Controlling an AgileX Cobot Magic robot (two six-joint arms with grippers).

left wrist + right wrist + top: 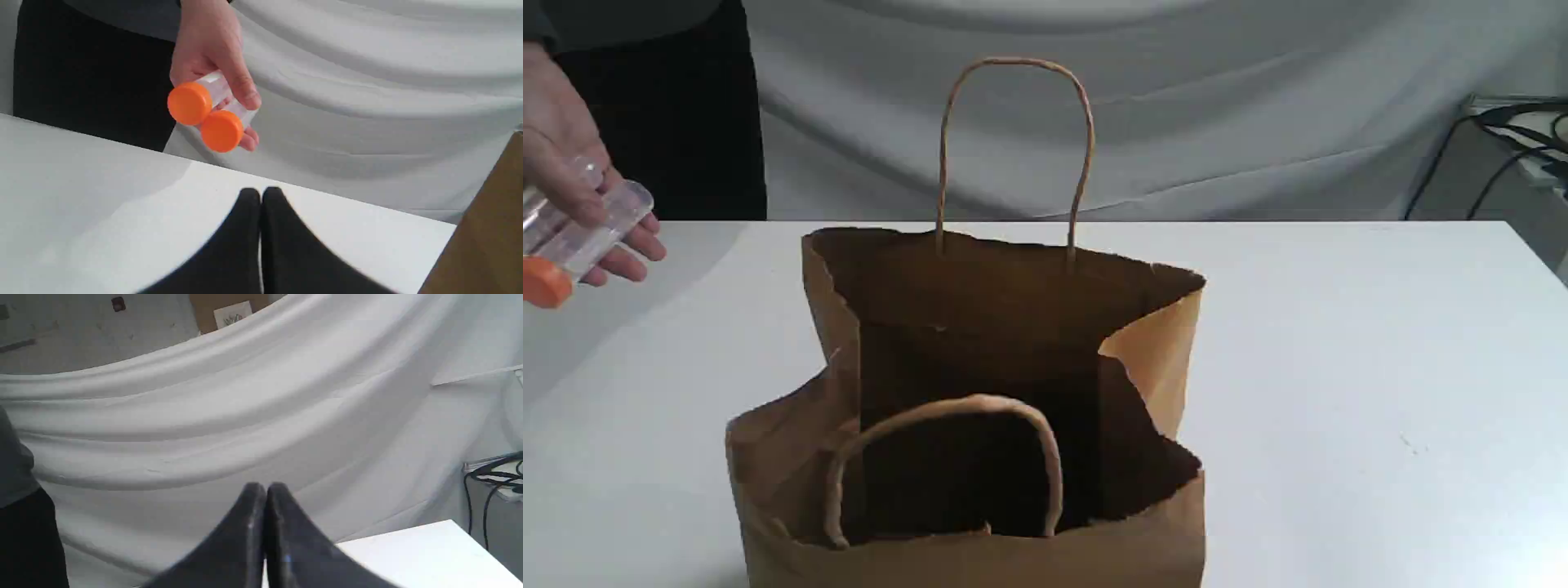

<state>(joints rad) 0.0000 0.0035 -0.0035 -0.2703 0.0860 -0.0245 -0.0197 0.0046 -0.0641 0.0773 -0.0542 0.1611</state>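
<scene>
Two orange-capped tubes [206, 110] hang in a person's hand [212, 53], above the counter [1339, 367] and left of the paper bag [980, 563].
The left end effector [260, 196] and right end effector [265, 490] are pressed together, empty. This looks like a setup step, and any grasp would first need the fingers to part. The left wrist view shows both caps [190, 103]. The exterior view shows one cap, the open upright bag and no end effector; the tubes seem empty.
</scene>
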